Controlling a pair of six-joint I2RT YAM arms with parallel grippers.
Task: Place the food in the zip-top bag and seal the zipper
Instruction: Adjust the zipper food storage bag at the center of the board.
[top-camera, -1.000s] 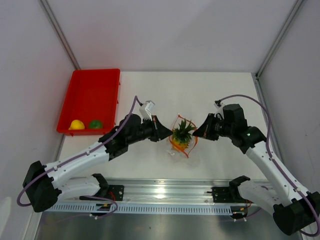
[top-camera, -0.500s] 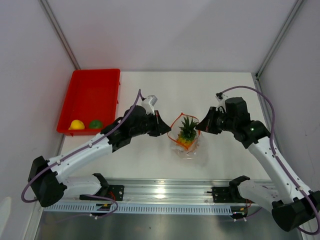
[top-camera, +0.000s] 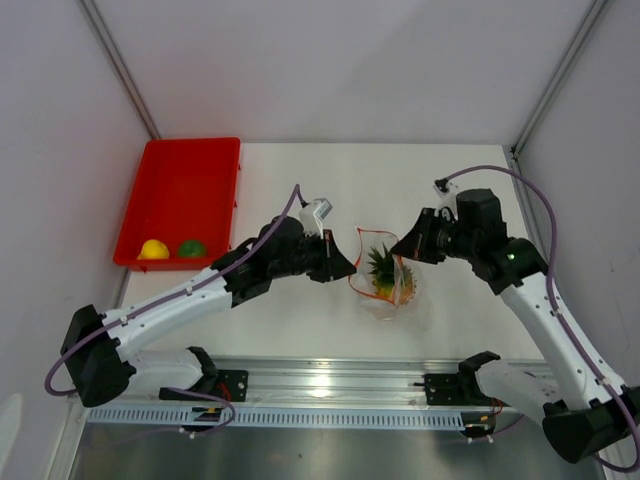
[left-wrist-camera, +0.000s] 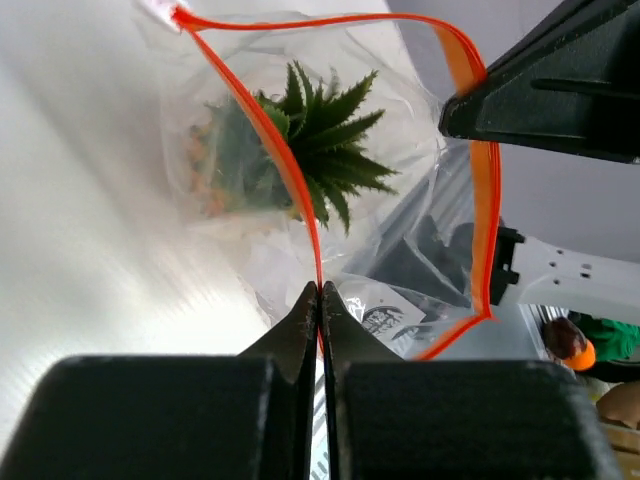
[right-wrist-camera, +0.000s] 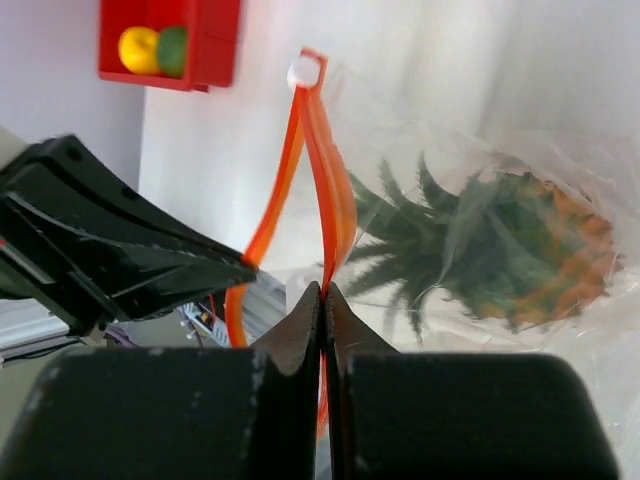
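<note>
Left claw (left-wrist-camera: 318, 292), right claw (right-wrist-camera: 323, 292) tight on opposite sides of the zipper (left-wrist-camera: 487, 200); pineapple (right-wrist-camera: 540, 255), perhaps tilted, inside the zip-top bag (left-wrist-camera: 405, 150).

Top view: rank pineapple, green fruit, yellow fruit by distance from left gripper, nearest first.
1. pineapple, in the bag just right of the left gripper.
2. green fruit, in the red tray, far left.
3. yellow fruit, beside it, farther left.

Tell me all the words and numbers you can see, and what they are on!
No words or numbers can be read in any view.
Small dark print on a white patch, seen through the clear bag: too blurred to read.
Red tray: no writing shows.
</note>
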